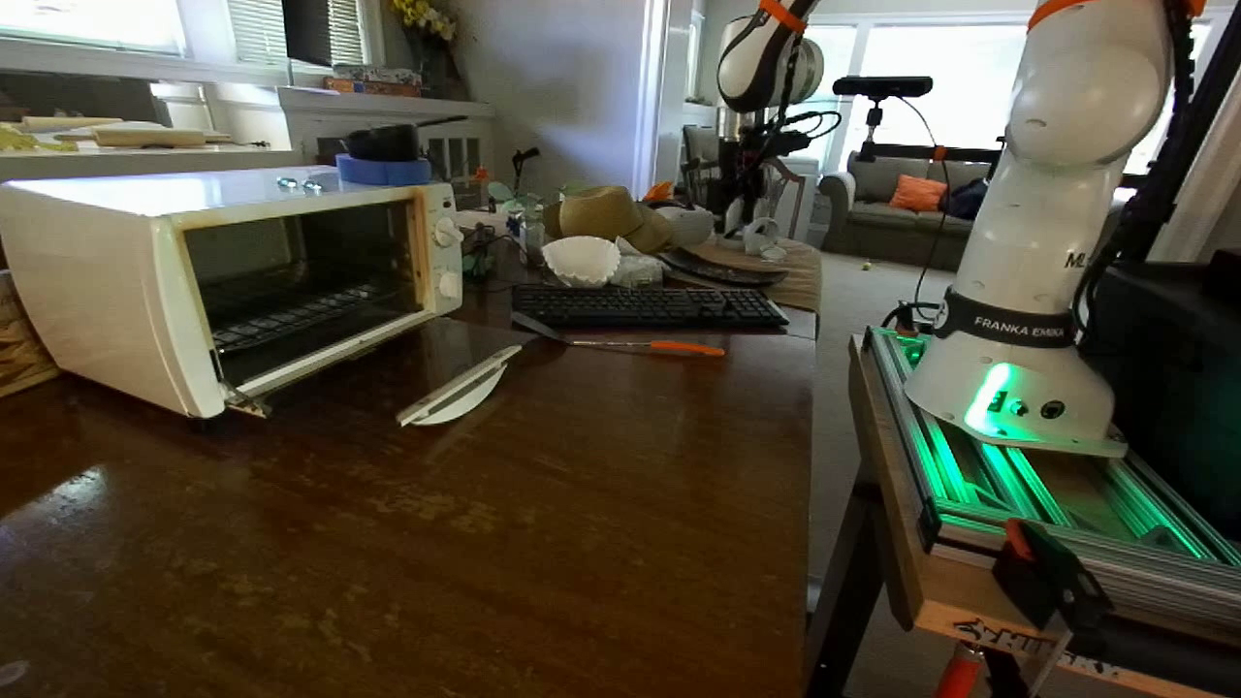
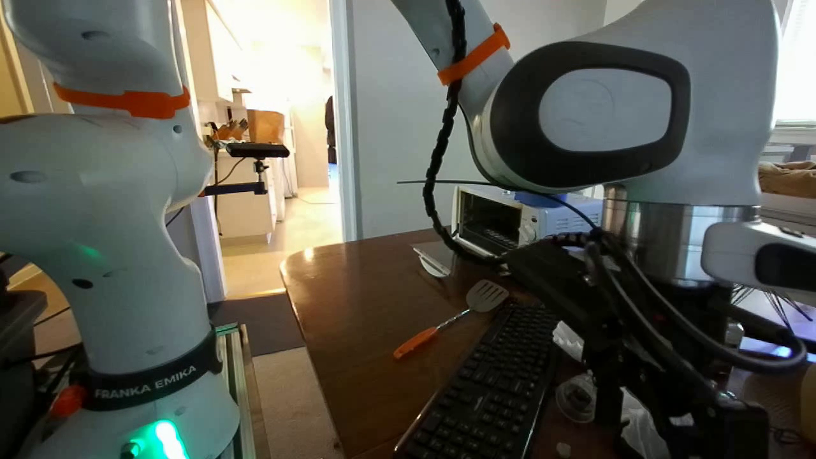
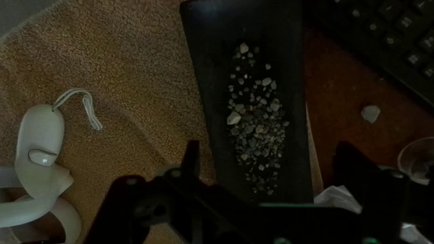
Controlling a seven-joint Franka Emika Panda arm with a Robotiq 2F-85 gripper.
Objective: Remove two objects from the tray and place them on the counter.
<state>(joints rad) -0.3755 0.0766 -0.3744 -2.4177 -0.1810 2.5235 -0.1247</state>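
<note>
- My fingers stand wide apart, holding nothing, above the tray; I take it they are spread so that I can come down around something small.
- The tray lies flat below the gap between my fingers. Its long axis runs from under me out ahead, the far end leaning slightly toward the brown towel, so I would close across its narrow width.
- On it, pebbles lie loose in a streak along that same axis; the tray presumably keeps them together. The larger pale stone, at the streak's edge, looks easiest to pinch.
- Just beside one finger is crumpled plastic; ahead of that finger, on the counter, sits a loose stone, perhaps one of the two already set out.
- Past the opposite finger the towel spreads; the tray seems to overlap its edge, maybe for grip.
- Beyond the loose stone, the keyboard lies aslant to the tray.
- Well apart, past the keyboard, both exterior views show the spatula and, farther on, the toaster oven.
</note>
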